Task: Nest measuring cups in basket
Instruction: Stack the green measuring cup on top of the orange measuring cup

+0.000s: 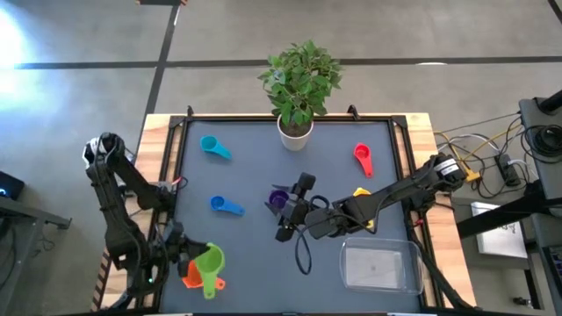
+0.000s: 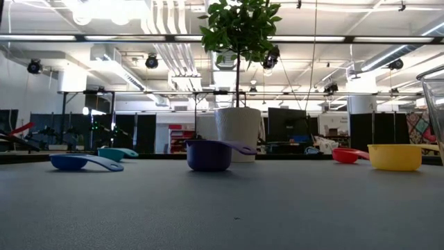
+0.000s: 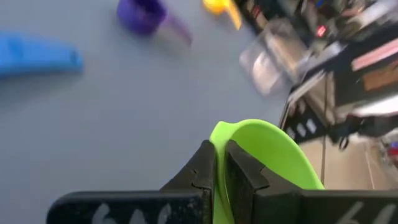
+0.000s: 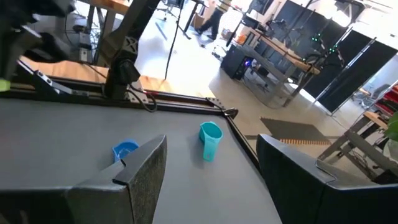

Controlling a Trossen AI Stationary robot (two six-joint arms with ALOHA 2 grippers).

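Basket [image 1: 380, 267] first, as the landmark: clear and shallow, it lies at the table's [image 1: 263, 254] near edge on the right side, with no cup visible in it. At about the same depth but far off to its left, the left gripper [image 3: 220, 163] is clamped shut on the rim of the green cup [image 1: 209, 262], and the orange cup [image 1: 193, 277] lies on the table below that raised green cup. A little farther back than the basket and to its left, the right gripper [image 1: 294, 204] hovers near the purple cup [image 1: 278, 200] with its fingers [image 4: 148, 167] spread apart and nothing between them. The yellow cup [image 1: 362, 195] shows just behind the basket, partly hidden under the right arm. The blue cup [image 1: 224, 205] lies at about the purple cup's depth, farther left of the basket. Farther back still, the red cup [image 1: 363, 157] sits almost straight behind the basket, and the teal cup [image 1: 212, 146] lies well to the left at a similar depth. Farthest from the basket, at the table's back edge, stands a white plant pot [image 1: 296, 130] holding a leafy plant.
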